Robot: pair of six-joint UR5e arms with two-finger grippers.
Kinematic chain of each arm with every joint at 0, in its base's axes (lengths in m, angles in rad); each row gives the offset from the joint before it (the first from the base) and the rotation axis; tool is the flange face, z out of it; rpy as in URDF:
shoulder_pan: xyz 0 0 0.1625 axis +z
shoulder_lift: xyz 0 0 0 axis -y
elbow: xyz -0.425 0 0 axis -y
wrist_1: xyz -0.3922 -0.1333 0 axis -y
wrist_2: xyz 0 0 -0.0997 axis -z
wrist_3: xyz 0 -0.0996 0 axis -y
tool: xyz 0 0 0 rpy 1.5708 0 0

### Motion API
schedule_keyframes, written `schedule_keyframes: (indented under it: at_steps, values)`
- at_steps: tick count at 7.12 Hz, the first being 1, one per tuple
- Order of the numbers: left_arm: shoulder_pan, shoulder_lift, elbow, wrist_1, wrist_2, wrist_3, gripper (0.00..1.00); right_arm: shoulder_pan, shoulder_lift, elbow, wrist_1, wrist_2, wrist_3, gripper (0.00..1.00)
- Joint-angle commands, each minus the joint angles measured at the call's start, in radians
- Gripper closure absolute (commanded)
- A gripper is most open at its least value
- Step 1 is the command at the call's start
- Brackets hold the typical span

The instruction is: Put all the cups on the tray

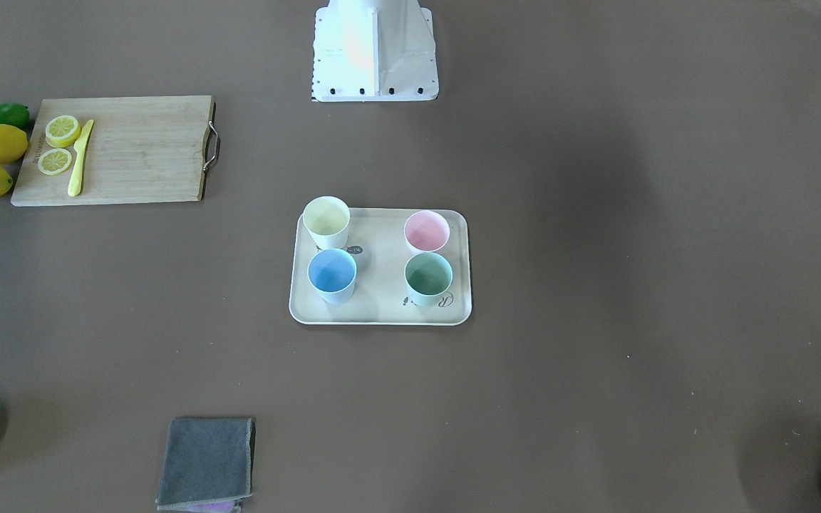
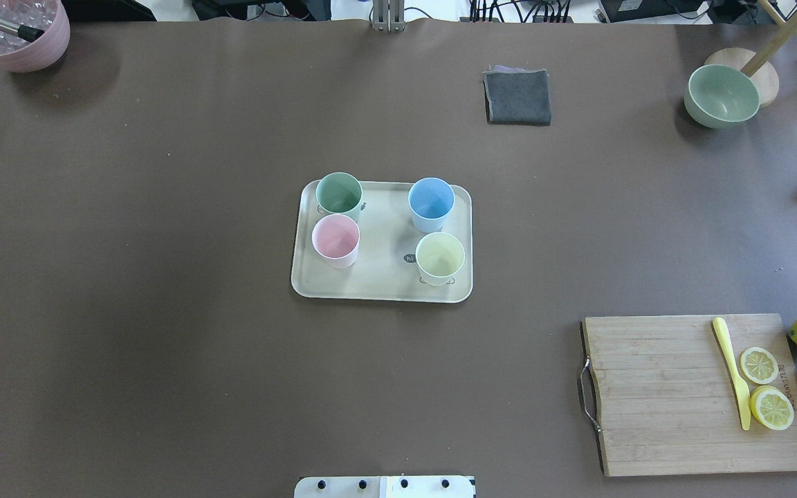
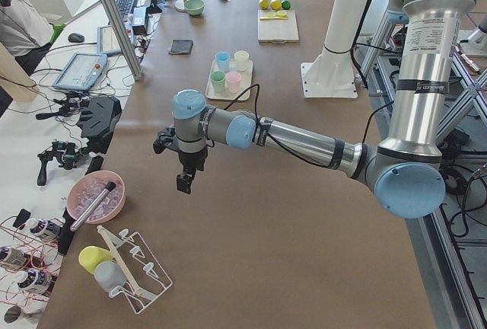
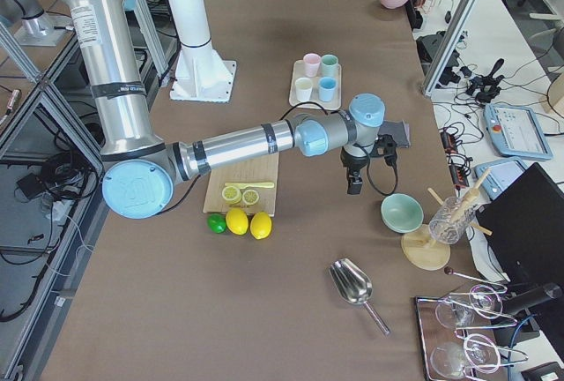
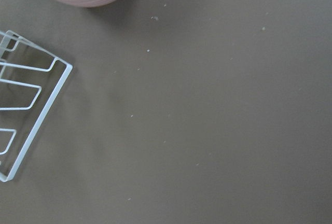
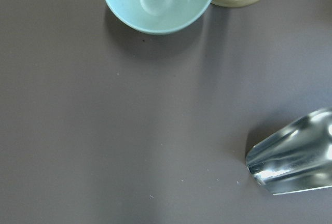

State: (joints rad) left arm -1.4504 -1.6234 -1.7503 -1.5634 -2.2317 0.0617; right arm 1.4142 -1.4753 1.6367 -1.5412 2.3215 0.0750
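Currently all four cups are standing upright on the tray, mid-tabletop: green cup far left, pink cup near left, blue cup far right, yellow cup near right, green and pink touching. Left jaws are hanging above the tabletop by a pink bowl; right jaws are hanging near a green bowl. How wide either is standing, cannot tell.

A robotics lab: teach pendant, loose cables, aluminium framing beside the table.
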Motion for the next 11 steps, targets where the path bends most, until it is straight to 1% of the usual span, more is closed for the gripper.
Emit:
schedule_keyframes:
  at_steps: [1, 3, 4, 5, 7, 9, 10, 11]
  values:
    - [-0.070, 0.055, -0.005, 0.013, -0.126, 0.052, 0.02, 0.034, -0.057, 0.009, -0.001, -0.002, -0.047, 0.00]
    - [-0.070, 0.100, -0.011, 0.008, -0.128, 0.038, 0.02, 0.048, -0.059, 0.011, 0.007, -0.013, -0.049, 0.00]
    - [-0.073, 0.105, -0.015, 0.003, -0.131, 0.033, 0.02, 0.048, -0.059, 0.014, 0.013, -0.046, -0.052, 0.00]
    - [-0.073, 0.103, -0.027, -0.007, -0.125, -0.023, 0.02, 0.046, -0.053, 0.011, 0.007, -0.051, -0.063, 0.00]
    - [-0.070, 0.099, -0.017, -0.041, -0.123, -0.042, 0.02, 0.045, -0.071, 0.009, 0.003, -0.053, -0.083, 0.00]
    - [-0.070, 0.103, -0.021, -0.040, -0.131, -0.042, 0.02, 0.045, -0.065, 0.015, 0.013, -0.012, -0.083, 0.00]
    - [-0.070, 0.103, -0.025, -0.038, -0.131, -0.042, 0.02, 0.045, -0.065, 0.017, 0.012, -0.034, -0.084, 0.00]
    - [-0.070, 0.103, -0.028, -0.041, -0.129, -0.042, 0.02, 0.045, -0.069, 0.020, 0.010, -0.019, -0.083, 0.00]
